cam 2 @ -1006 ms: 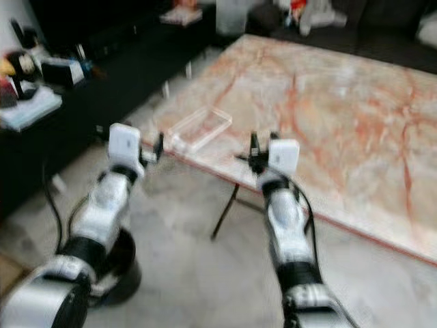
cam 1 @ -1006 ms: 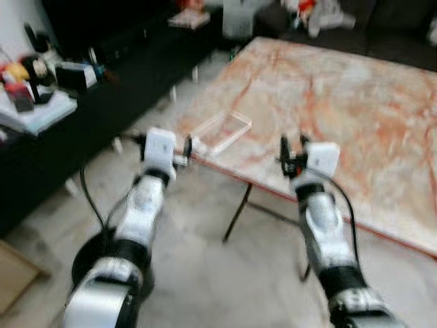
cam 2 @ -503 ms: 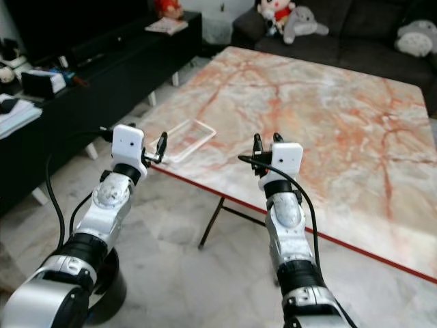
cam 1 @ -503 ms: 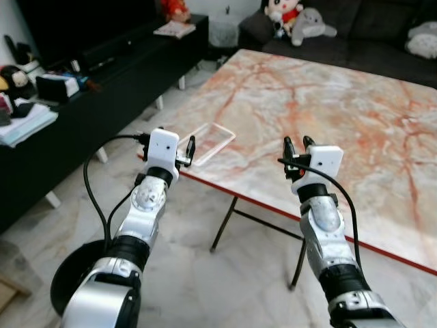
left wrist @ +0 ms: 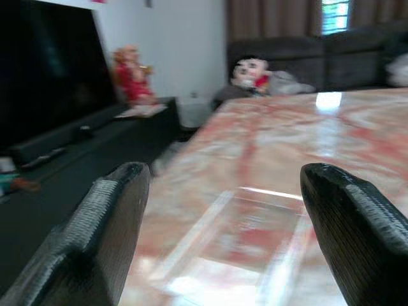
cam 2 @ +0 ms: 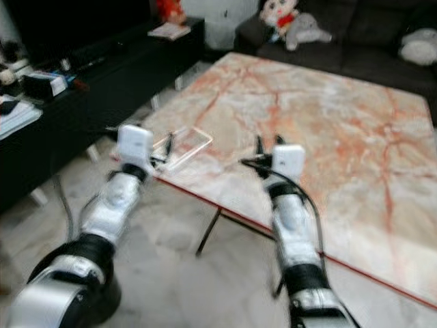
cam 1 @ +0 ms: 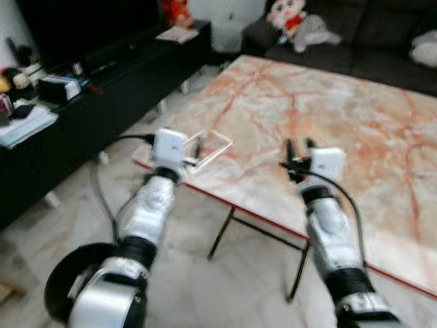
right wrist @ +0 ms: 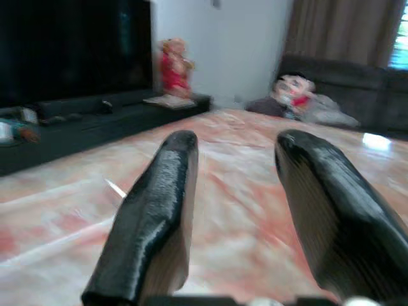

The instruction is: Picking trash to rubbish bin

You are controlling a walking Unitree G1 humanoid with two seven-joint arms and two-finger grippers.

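Both head views slightly blurred. Bench is a large slab with a marbled cream-and-orange top, red edge, on thin dark folding legs. The trash, a clear flat rectangular plastic tray, lies at the bench's near corner on the robot's left side. Left end effector is held at that corner, just beside the tray; it is raised well above the top and does not touch the tray. Left wrist view gives what the head views do not: the two black ribbed fingers stand widely spread, with the transparent tray lying between and ahead of them on the glossy top. Right end effector is over the bench's near edge, well apart from the tray; in the right wrist view its fingers are parted with a moderate gap, nothing between them, the tray's edge faint to one side. Surroundings: a long low black cabinet along the robot's left, carrying papers and small items; a red figurine at its far end; a dark sofa beyond the bench with a plush toy. A round black object sits on the pale tiled floor beneath the left arm. Black cable loops alongside the left forearm.
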